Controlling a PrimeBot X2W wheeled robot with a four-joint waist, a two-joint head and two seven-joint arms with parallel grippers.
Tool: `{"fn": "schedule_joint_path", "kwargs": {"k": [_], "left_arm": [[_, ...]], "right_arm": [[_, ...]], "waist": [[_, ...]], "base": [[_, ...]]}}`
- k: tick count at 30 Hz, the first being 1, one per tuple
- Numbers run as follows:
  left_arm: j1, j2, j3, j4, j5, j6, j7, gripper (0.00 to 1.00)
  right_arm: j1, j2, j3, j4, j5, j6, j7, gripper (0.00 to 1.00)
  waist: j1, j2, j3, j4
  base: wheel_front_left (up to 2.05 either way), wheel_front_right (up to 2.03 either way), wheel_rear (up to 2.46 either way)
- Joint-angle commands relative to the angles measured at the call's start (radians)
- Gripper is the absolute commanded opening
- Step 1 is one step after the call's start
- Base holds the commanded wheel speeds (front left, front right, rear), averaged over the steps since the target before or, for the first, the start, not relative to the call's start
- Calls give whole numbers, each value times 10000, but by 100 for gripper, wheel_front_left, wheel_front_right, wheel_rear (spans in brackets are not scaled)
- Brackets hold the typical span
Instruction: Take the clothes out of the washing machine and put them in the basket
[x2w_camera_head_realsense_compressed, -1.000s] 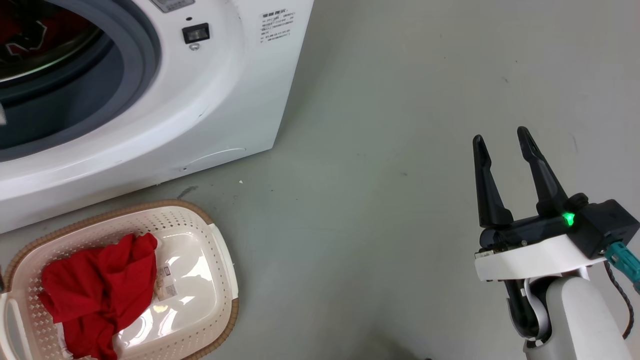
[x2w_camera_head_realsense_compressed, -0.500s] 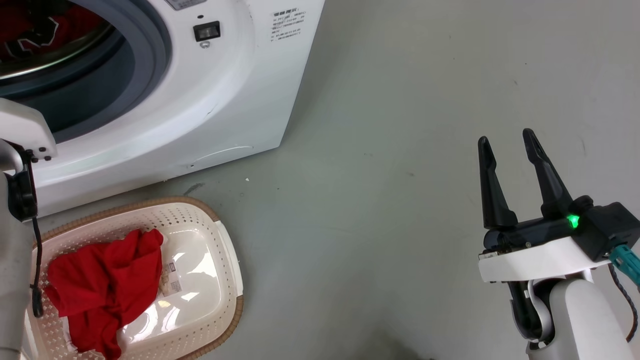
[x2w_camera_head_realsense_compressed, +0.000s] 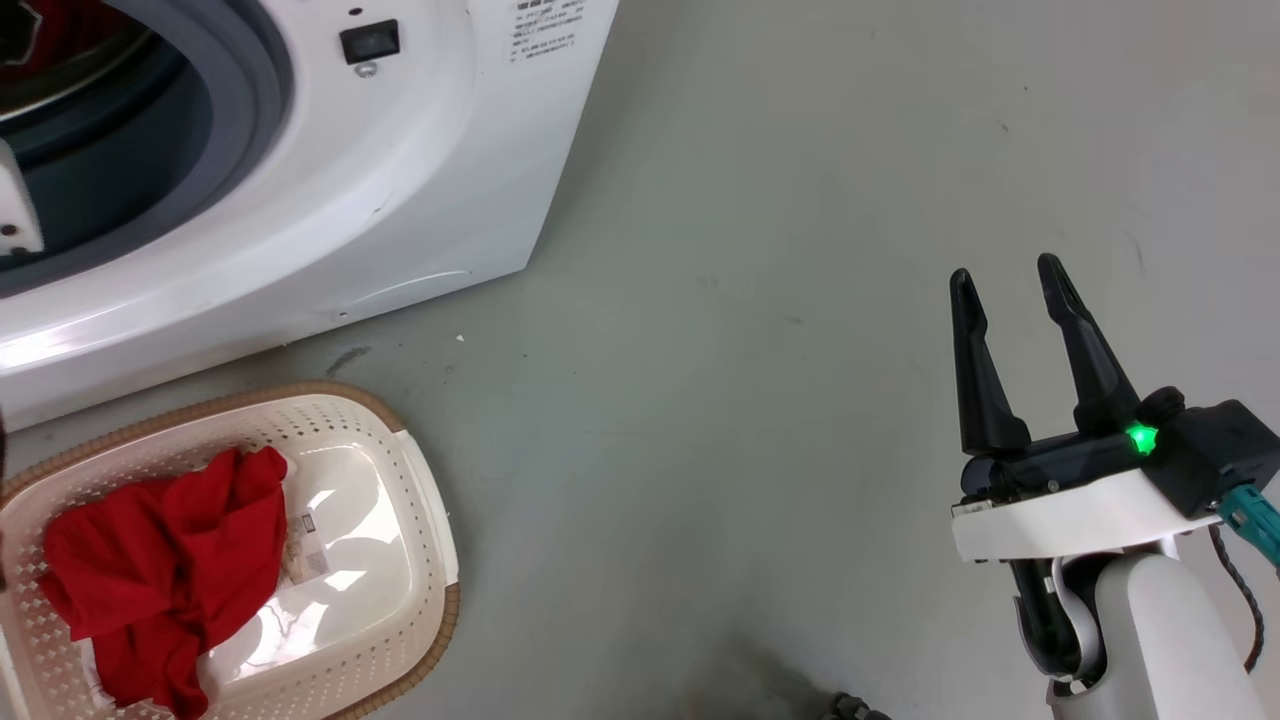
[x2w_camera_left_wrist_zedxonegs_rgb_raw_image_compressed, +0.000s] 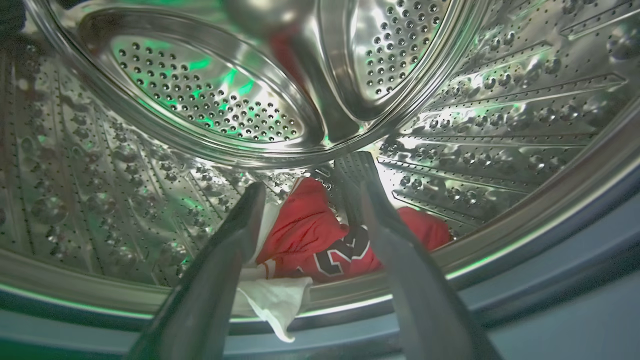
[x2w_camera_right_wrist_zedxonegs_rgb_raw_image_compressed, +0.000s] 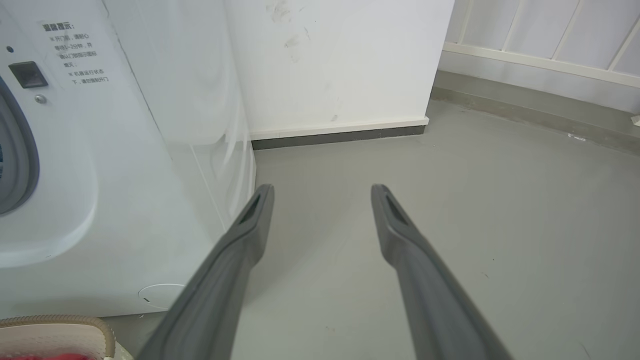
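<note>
Your left gripper (x2w_camera_left_wrist_zedxonegs_rgb_raw_image_compressed: 306, 175) gapes empty inside the washing machine (x2w_camera_left_wrist_zedxonegs_rgb_raw_image_compressed: 210, 100), pointing at the patterned red garment (x2w_camera_left_wrist_zedxonegs_rgb_raw_image_compressed: 310, 235). The plain red garment (x2w_camera_head_realsense_compressed: 160, 560) lies in the basket (x2w_camera_head_realsense_compressed: 432, 540). Your right gripper (x2w_camera_head_realsense_compressed: 1003, 270) hangs open, empty.

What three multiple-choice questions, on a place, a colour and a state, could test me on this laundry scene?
1. Where does the plain red fabric garment lie? A. in the cream perforated plastic basket; B. on the floor; C. on the washer's top.
2. What colour is the light behind the dark two-fingered right gripper? A. red; B. green; C. blue.
3. How is the left gripper, pointing into the perforated steel drum? A. shut on cloth; B. shut, empty; C. open.
Answers: 1 A, heaped on its bottom; 2 B, it glows green at the finger bases; 3 C, its fingers stand apart before the red-and-white garment.
</note>
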Motion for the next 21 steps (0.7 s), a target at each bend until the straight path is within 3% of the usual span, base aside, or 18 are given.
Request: {"fn": "schedule_joint_path", "kwargs": {"k": [1,7,14,21], "left_arm": [[-79,179,-16,-252,95,41,279,100],[-658,938,-322,-877,379,-345,1832,100],[-1709,2158,-798,-1031,669,-1376,4368,100],[-2723,2715,-1228,-956,710,-2159,6979,100]], "right_arm": [[-144,1,22,7,56,-7,-19,100],[-278,3,145,27,229,-7,-19,100],[-487,1,363,75,421,-7,-17,100],[-737,3,641,185,650,-7,-19,100]], "waist": [[0,0,101,-80],[0,0,464,-273],[0,0,1106,-582],[0,0,1712,-836]], "base": [[0,0,0],[0,0,0],[0,0,0],[0,0,0]]}}
